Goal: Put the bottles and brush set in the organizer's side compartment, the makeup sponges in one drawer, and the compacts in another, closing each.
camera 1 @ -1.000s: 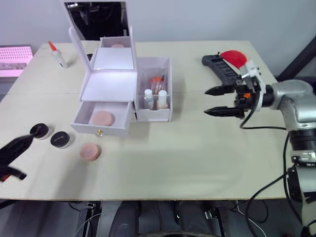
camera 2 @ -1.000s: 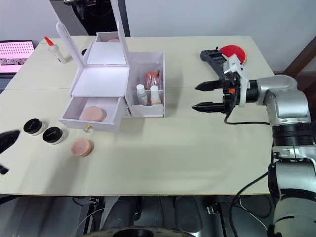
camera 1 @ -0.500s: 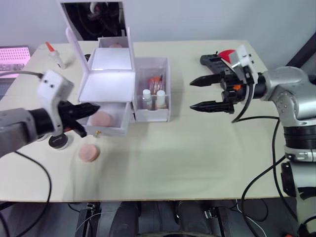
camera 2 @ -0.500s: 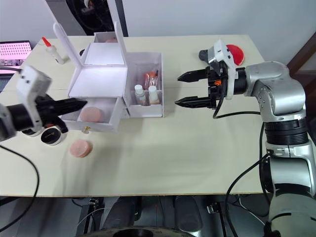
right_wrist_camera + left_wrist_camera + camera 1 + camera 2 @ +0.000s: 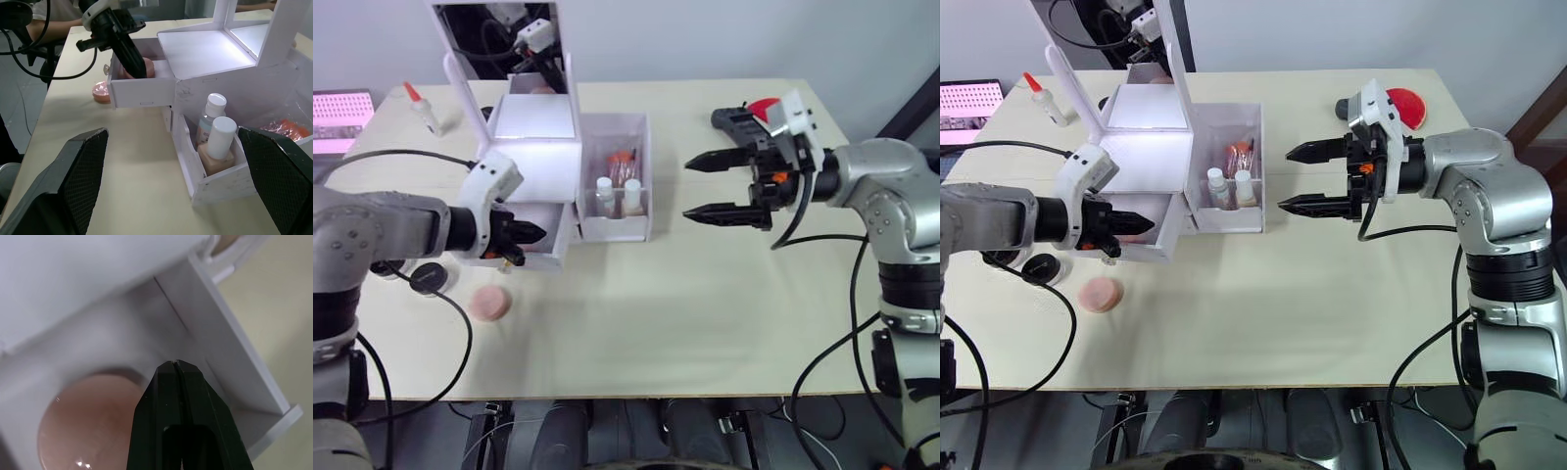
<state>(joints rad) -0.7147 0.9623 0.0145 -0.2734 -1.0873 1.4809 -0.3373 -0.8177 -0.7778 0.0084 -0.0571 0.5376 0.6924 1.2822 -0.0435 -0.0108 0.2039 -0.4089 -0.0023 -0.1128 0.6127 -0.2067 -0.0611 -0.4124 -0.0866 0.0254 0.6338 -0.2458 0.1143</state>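
L gripper [image 5: 174, 363] pinched shut, empty, tips inside organizer [image 5: 543, 147] open drawer above one sponge [image 5: 93, 423]. I'd back out, fetch 2nd sponge [image 5: 492, 303] lying near drawer front. R gripper [image 5: 705, 186] spread wide beside side compartment [image 5: 619, 220].

Left claw [image 5: 174, 365] closed, tips over open drawer [image 5: 234, 362], above pink sponge [image 5: 88, 423].

1. I see two pink sponges: one in the open drawer [image 5: 138, 68], one on the table [image 5: 491, 303].
2. I see two bottles with white caps [image 5: 604, 192] [image 5: 633, 191].
3. I can see one black compact [image 5: 430, 278] clearly; a second is mostly hidden.
4. One brush set [image 5: 623, 164].
5. One organizer [image 5: 540, 142].
6. One glue bottle [image 5: 426, 110].
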